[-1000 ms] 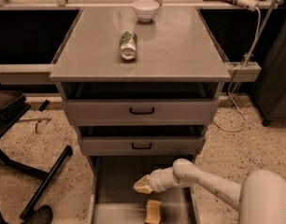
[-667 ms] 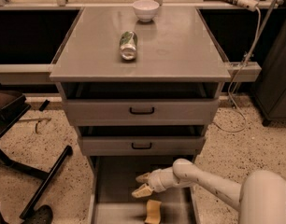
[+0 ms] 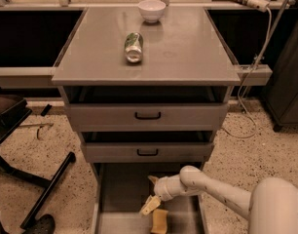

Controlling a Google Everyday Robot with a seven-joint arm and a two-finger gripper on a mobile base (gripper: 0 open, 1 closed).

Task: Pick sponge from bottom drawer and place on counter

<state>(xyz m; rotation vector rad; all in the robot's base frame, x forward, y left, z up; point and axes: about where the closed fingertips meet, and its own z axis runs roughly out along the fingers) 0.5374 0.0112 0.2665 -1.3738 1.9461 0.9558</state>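
Observation:
The sponge (image 3: 160, 222), yellow, lies on the grey floor of the open bottom drawer (image 3: 120, 199), near its front edge. My gripper (image 3: 151, 193) reaches into the drawer from the right, just above and behind the sponge. It is open, with one pale finger (image 3: 150, 205) pointing down close to the sponge's left top edge and the other higher up. It holds nothing. The counter (image 3: 188, 48) is the broad grey top of the cabinet above.
A green-and-silver can (image 3: 133, 47) lies on its side on the counter, with a white bowl (image 3: 152, 9) at the back. Two shallower drawers with black handles (image 3: 147, 115) stand slightly open above. A black chair base (image 3: 37, 179) is on the floor at left.
My gripper has stayed at about the same height in the drawer, and its fingers have spread apart. The sponge has not moved.

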